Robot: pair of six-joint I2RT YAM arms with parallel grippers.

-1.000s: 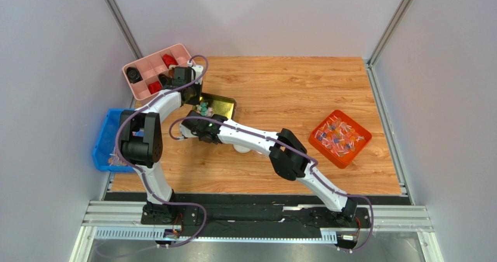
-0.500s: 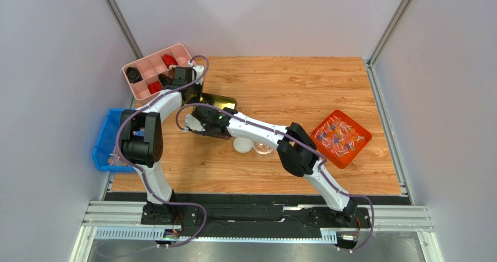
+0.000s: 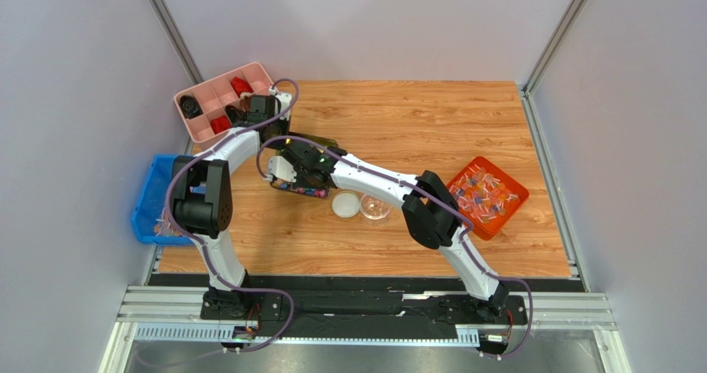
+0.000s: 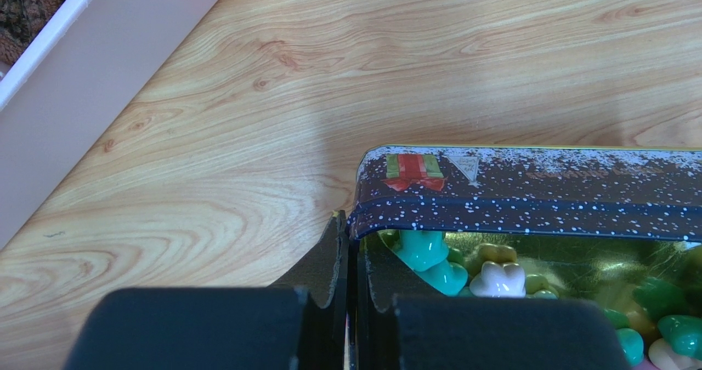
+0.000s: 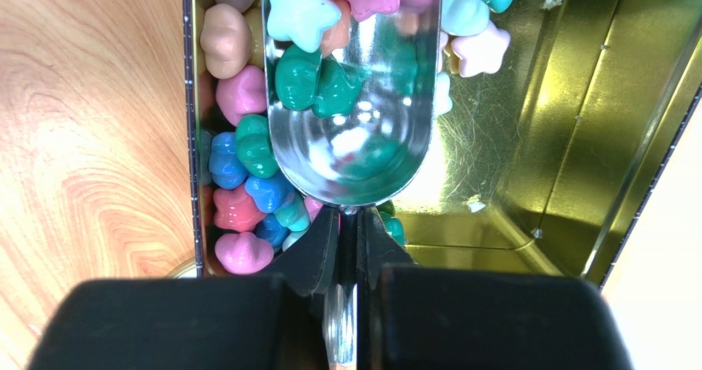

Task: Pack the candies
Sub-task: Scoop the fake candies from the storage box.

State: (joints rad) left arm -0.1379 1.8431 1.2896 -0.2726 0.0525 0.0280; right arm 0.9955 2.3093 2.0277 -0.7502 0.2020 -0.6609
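Candies [image 5: 241, 94], lumpy star-like sweets in pink, green, blue and cream, are heaped against the front wall of a tin [image 5: 527, 140] with a gold inside. Several sit in the bowl of a shiny metal scoop [image 5: 362, 156] set among them. The right tool [image 5: 350, 230] is pinched narrow on the scoop's thin handle. Only the right wrist view shows the scoop; from above, that arm lies over the tin.

The left wrist view alone shows the tin's outside. It is dark blue flecked with white and printed with a red and green gift box [image 4: 414, 171]. A pale triangular mark beside the print is too small to read. The left tool [image 4: 353, 242] is clamped on the tin's wall at a corner, one finger inside and one outside.

From above, a white round disc [image 3: 345, 204] and a clear round dish [image 3: 375, 208] stand on the bench [image 3: 398, 116] just right of the tin. A pink compartment tray [image 3: 207, 83] lies at the far left and a blue bin [image 3: 149, 192] at the left edge. An orange tray [image 3: 460, 215] of twist-wrapped sweets [image 3: 484, 192] sits to the right.
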